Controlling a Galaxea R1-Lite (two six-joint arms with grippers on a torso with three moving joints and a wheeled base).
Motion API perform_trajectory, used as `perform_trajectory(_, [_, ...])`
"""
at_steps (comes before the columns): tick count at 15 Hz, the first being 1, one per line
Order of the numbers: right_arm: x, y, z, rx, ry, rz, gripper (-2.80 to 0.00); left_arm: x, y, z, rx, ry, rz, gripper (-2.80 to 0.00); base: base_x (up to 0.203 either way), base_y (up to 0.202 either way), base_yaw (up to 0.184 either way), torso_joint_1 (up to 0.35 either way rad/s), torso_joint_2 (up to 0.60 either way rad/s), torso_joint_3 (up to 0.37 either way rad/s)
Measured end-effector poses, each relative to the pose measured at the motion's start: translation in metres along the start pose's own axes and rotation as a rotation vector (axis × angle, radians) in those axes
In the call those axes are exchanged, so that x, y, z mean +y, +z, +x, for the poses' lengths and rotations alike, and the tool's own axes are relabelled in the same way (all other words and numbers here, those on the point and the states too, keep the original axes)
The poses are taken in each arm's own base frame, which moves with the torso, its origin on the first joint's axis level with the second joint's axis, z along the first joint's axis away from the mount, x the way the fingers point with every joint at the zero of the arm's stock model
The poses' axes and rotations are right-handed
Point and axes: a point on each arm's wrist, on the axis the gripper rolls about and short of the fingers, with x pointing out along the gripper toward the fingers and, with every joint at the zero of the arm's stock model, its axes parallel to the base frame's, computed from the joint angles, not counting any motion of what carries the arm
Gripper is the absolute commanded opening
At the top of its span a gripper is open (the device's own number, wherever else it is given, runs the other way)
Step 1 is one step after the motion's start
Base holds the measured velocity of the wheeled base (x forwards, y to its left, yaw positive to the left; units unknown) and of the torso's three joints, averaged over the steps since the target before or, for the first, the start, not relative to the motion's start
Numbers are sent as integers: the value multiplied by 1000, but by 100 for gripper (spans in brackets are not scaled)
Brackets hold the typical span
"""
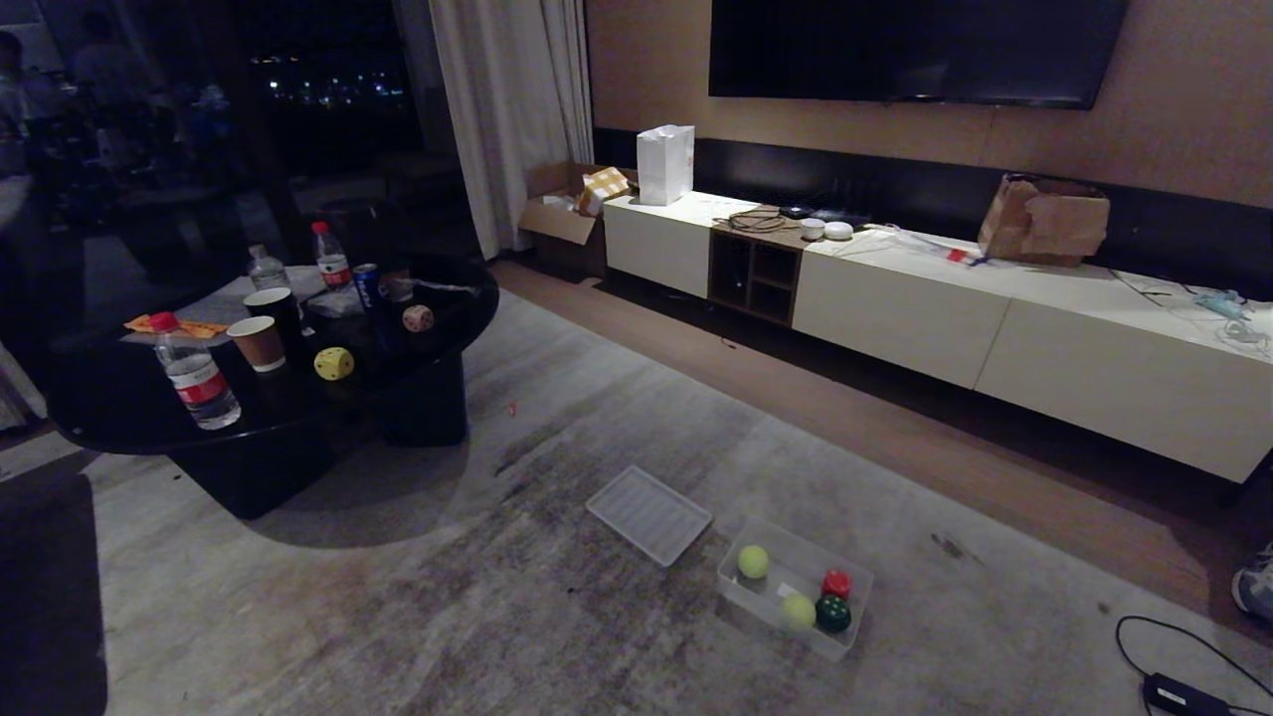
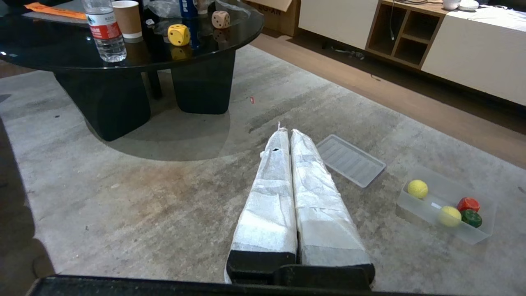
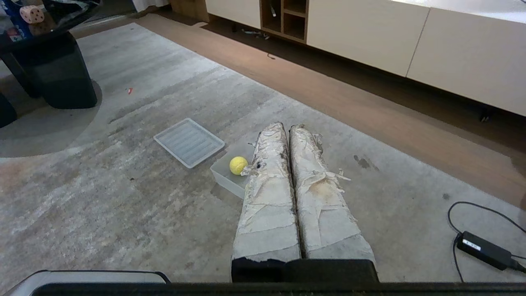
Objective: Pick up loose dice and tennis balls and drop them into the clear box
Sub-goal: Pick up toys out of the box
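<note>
Head view: the clear box (image 1: pixel 748 593) lies on the carpet (image 1: pixel 448 597) at about 5 o'clock from frame centre. It holds two tennis balls, one (image 1: pixel 754 562) at the end nearest the lid and one (image 1: pixel 798 611) along the near wall, together with a red die (image 1: pixel 836 584) and a green die (image 1: pixel 833 614) touching each other at the far end. The ribbed lid (image 1: pixel 648 514) lies flat on the carpet just beside the box, at its 10 o'clock, apart from it. Two dice remain loose on the black table (image 1: pixel 119 408) at 9 o'clock: a yellow die (image 1: pixel 334 363) near the table's front edge and a beige die (image 1: pixel 418 318) behind it, towards 1 o'clock from the yellow one. The table also bears water bottles (image 1: pixel 196 375), paper cups (image 1: pixel 258 343) and a can (image 1: pixel 367 286). A long white cabinet (image 1: pixel 895 308) runs along the wall at 1 to 3 o'clock, with a white bag (image 1: pixel 665 164) and a brown paper bag (image 1: pixel 1042 219) on top. A power adapter (image 1: pixel 1183 693) with its cable lies at 4 o'clock

Wrist views: the left gripper (image 2: pixel 286 132) hangs over bare carpet, its wrapped fingers clenched together and holding nothing. The right gripper (image 3: pixel 287 128) hangs over the box, fingers likewise pressed together and empty. Neither arm appears in the head view
</note>
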Motion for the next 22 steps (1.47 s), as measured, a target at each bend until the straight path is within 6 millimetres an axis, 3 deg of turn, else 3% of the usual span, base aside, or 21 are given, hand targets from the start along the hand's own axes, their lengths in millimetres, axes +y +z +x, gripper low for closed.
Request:
perform_trajectory(4, [0,0,0,2,0,0,-280,0,0,0,2,-5,8,-280,0,0,14,0,-1,1])
perform_trajectory(18, [0,0,0,0,0,1,-280,0,0,0,0,2,-1,-280,2,-6,158,2,4,3])
perform_trajectory(22, [0,0,0,0,0,1,-280,0,0,0,0,1,-3,-280,0,0,21,2,1,1])
